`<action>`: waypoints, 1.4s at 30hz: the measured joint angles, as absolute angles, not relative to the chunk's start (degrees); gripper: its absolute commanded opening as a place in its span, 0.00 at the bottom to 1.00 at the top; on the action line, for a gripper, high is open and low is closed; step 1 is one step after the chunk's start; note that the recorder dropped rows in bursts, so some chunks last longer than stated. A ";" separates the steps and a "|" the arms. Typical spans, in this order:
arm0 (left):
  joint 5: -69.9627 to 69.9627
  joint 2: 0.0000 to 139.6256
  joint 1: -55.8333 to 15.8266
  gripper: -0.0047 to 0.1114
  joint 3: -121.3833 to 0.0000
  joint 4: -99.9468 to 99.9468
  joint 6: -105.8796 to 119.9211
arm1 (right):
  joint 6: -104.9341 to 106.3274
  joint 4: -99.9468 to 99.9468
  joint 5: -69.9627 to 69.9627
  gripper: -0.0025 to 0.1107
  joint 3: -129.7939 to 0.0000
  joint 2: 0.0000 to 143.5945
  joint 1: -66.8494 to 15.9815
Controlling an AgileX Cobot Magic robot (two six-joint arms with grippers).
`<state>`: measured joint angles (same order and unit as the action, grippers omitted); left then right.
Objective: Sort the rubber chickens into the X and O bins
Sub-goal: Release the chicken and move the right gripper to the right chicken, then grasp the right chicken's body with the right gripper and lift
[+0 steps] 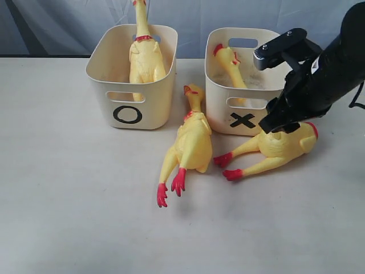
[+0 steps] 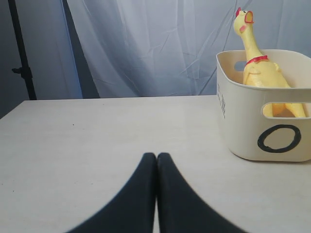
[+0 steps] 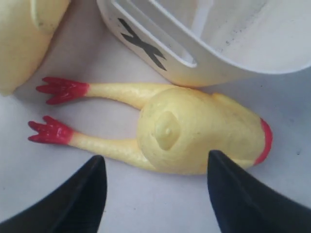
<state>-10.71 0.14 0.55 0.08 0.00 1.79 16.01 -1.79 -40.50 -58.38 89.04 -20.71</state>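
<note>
O bin [image 1: 154, 105], left, holds a chicken [image 1: 146, 60]; X bin [image 1: 219, 117], right, a neck piece [image 1: 232, 65]; whole chicken [image 1: 193, 142], headless body [image 1: 282, 145] on table [image 1: 68, 217] before them.

Pale wood-grain table [image 1: 68, 222] fills near and mid scene, w/ soft shadows and even, diffuse light. Behind the far edge hangs a wrinkled pale blue-white sheet [image 1: 74, 23] as backdrop. Thin dark pole [image 2: 22, 53] stands upright by the sheet's edge, darker wall behind it.

We list one pale, faintly grained worktop [image 1: 68, 217], spanning the scene. One white fabric backdrop [image 2: 146, 48], creased, hangs beyond its far edge. One black stand pole [image 2: 22, 48] is upright beside that backdrop.
</note>
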 measured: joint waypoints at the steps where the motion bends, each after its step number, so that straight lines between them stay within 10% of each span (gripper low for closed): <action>1: -10.71 0.14 0.55 0.04 0.08 0.00 1.79 | 15.59 -1.79 -39.43 0.54 -58.38 90.15 -20.71; 36: -11.93 0.14 0.55 0.04 0.08 0.00 1.79 | 4.32 -14.46 -31.28 0.53 -58.23 102.91 -20.71; 42: -14.31 0.14 0.55 0.04 0.08 0.00 1.79 | 4.03 -14.65 -30.81 0.29 -58.23 103.54 -20.71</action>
